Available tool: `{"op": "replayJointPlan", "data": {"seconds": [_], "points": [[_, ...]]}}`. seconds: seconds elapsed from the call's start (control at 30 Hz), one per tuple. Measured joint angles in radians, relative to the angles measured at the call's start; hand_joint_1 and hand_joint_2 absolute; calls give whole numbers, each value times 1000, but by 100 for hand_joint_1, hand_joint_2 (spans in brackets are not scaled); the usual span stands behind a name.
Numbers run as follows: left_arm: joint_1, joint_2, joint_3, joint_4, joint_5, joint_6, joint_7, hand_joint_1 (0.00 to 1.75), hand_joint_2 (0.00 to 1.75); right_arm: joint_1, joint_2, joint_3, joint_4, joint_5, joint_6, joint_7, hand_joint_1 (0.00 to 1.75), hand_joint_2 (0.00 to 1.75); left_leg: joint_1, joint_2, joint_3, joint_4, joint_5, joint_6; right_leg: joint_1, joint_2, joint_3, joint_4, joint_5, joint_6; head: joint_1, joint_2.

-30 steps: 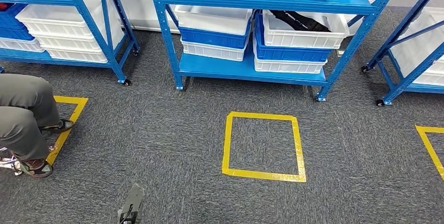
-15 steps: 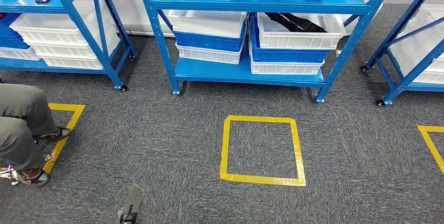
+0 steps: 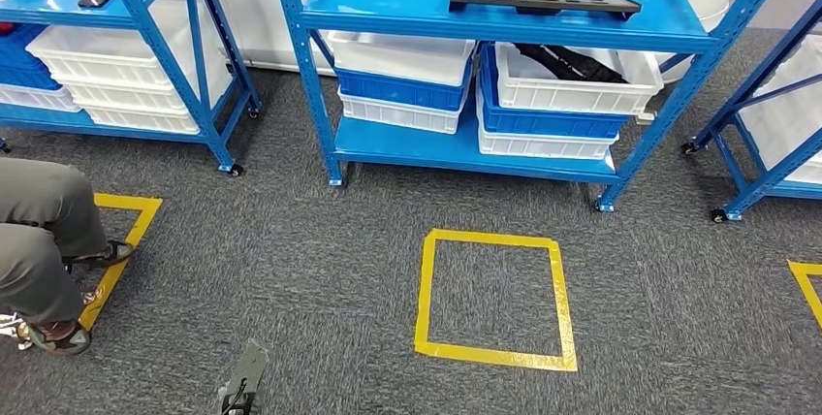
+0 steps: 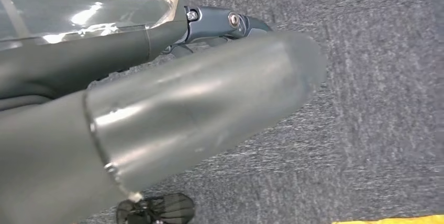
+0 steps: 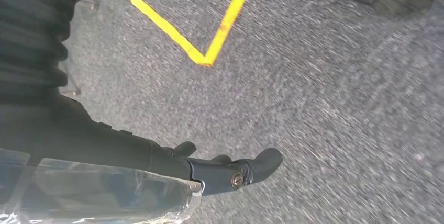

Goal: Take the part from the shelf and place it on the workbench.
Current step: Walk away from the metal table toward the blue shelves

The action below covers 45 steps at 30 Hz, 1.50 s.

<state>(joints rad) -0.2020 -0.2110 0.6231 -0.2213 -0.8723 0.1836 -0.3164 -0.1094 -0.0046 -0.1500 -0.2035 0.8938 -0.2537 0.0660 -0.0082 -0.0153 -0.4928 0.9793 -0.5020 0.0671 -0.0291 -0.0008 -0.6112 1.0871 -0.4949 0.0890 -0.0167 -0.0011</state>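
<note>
Part (image 3: 544, 1) lying flat on top of shelf (image 3: 504, 17), at 12 o'clock in head view, untouched. Nothing done yet: not picked up, not carried, not placed; workbench not in sight. Left hand (image 4: 173, 103) hanging over grey carpet, holding nothing, fingers straight rather than curled. Right hand (image 5: 209, 169) likewise low over carpet, fingers extended, nothing in them. Yellow square (image 3: 494, 297) taped on floor between robot and shelf, at 12 o'clock, near. Person's legs (image 3: 44, 240) at 9 o'clock. Probably left: approach, reach, grasp, carry, set down
</note>
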Motion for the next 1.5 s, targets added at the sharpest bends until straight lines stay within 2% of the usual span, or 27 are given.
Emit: {"op": "replayJointPlan", "data": {"seconds": [0.03,0.07,0.13,0.2,0.27,0.33,0.4,0.47,0.53,0.6,0.63,0.7,0.77,0.87,0.93,0.97,1.03,1.07,1.1,1.17,1.23,1.3,1.37,1.4,1.43,1.47,1.5], "points": [[0,0,-2,0,0,-1,0,0,0,-1,1,-2,0,1,0,0,0,175,-1,1,7,1,-12,-7,1,-5,16,-47,19,-7,2,0],[-1,1,-4,0,0,-2,0,0,0,-2,2,-3,0,2,0,0,0,175,-3,2,12,1,-24,-13,3,-8,27,-71,27,-20,2,0],[-2,1,-7,0,1,-2,0,0,0,-3,3,-5,0,5,0,0,0,175,-6,6,20,8,-39,-22,3,-11,38,-74,20,-56,-5,0],[-3,2,-9,-1,2,-2,0,0,0,-1,3,-5,0,7,0,-1,0,175,-2,9,19,33,-49,-31,-2,-6,53,-74,22,-73,-13,0],[-5,2,-10,-1,2,-2,0,0,0,-3,3,-6,0,9,0,-1,0,175,3,11,-32,120,-79,-45,-1,-4,67,-75,14,-86,-14,0],[-5,2,-12,-1,2,-2,1,0,0,-4,1,-6,0,11,0,-1,0,175,8,12,-127,248,-122,-56,1,-2,75,-75,4,-92,-14,0],[-4,1,-13,-1,3,-1,2,0,0,-1,1,-6,0,13,0,-1,0,175,10,12,-197,304,-132,-55,5,2,87,-75,-9,-93,-15,0],[-4,1,-13,-1,3,-1,3,0,0,1,1,-6,0,13,0,-1,0,175,7,12,-204,244,-79,-41,13,5,107,-75,-25,-93,-15,0],[-3,4,-13,-1,4,0,4,0,0,0,5,-7,0,13,1,-1,0,175,-9,7,-173,128,18,-3,21,6,129,-80,-43,-94,-10,0],[-3,6,-13,-2,5,3,5,0,0,-2,10,-8,0,14,3,-1,0,175,-29,-5,-144,53,74,35,20,12,149,-95,-56,-90,0,0],[-3,8,-13,-2,6,5,6,0,0,-4,12,-9,0,14,4,-1,0,175,-36,-12,-133,36,78,45,18,13,162,-99,-52,-83,4,0],[-3,5,-13,-2,10,7,7,0,0,-5,13,-11,0,15,4,-1,0,175,-39,-15,-88,-10,82,54,18,14,185,-100,-42,-65,-2,0],[-5,2,-13,-2,13,8,8,0,0,-6,12,-12,0,17,4,0,0,175,-32,-13,-41,-41,82,61,20,12,171,-45,-51,-61,-5,0],[-5,-1,-13,-2,15,7,9,0,0,-10,6,-12,0,19,4,0,0,175,-22,-11,-17,-50,64,53,15,11,50,124,-110,-61,-3,0],[-2,-4,-13,-1,15,7,10,0,0,-6,0,-13,0,19,4,1,0,175,-12,-14,-3,-49,46,38,5,11,-12,158,-121,-44,-2,0],[-1,-5,-13,-1,15,6,10,0,0,-3,-1,-13,0,19,4,1,0,175,-5,-16,7,-46,35,27,-2,10,-18,124,-97,-28,-2,0],[0,-4,-13,-1,15,6,10,0,0,2,-1,-13,1,18,5,-1,0,175,7,-18,26,-32,6,3,-19,5,-3,6,-8,15,1,0],[0,-3,-13,-1,15,5,10,0,0,2,1,-14,2,17,7,-2,0,175,9,-18,29,-20,-9,-7,-23,-2,5,-38,20,20,6,0],[0,-3,-13,-1,15,4,10,0,0,2,2,-15,4,16,8,-2,0,175,7,-17,28,-8,-23,-16,-23,-7,9,-58,40,13,8,0],[0,-2,-13,0,16,-1,5,0,0,3,1,-19,5,15,9,-4,0,175,5,-13,26,8,-42,-25,-21,-15,10,-53,38,-22,5,0],[-2,-2,-14,-1,19,-4,-1,0,0,5,-1,-22,5,16,6,-6,0,175,10,-5,3,49,-39,-33,-24,-14,16,-52,38,-37,-3,0],[-3,-2,-16,-1,21,-4,-3,0,0,5,-2,-25,4,18,4,-8,0,175,15,4,-70,161,-46,-46,-25,-13,28,-58,31,-46,-4,0],[-3,-3,-16,-1,22,-5,-3,0,0,3,-3,-29,4,20,3,-9,0,175,18,9,-163,285,-92,-59,-24,-12,41,-61,20,-60,-5,0],[-3,-3,-16,0,22,-4,-2,0,0,2,-3,-29,4,20,3,-10,0,175,19,10,-199,318,-110,-62,-22,-10,47,-61,13,-64,-5,0],[-3,-3,-16,0,22,-4,-1,0,0,2,-3,-30,4,22,3,-10,0,175,20,11,-221,322,-108,-62,-21,-9,55,-61,7,-66,-5,0],[-3,-3,-17,0,23,-4,0,0,0,2,-4,-30,4,23,3,-10,0,175,20,12,-224,292,-79,-58,-19,-6,64,-62,0,-66,-5,0],[-4,-2,-17,0,23,-3,0,0,0,1,-4,-30,4,25,4,-10,0,175,18,12,-211,235,-29,-50,-17,-5,74,-63,-6,-65,-5,0]]}}
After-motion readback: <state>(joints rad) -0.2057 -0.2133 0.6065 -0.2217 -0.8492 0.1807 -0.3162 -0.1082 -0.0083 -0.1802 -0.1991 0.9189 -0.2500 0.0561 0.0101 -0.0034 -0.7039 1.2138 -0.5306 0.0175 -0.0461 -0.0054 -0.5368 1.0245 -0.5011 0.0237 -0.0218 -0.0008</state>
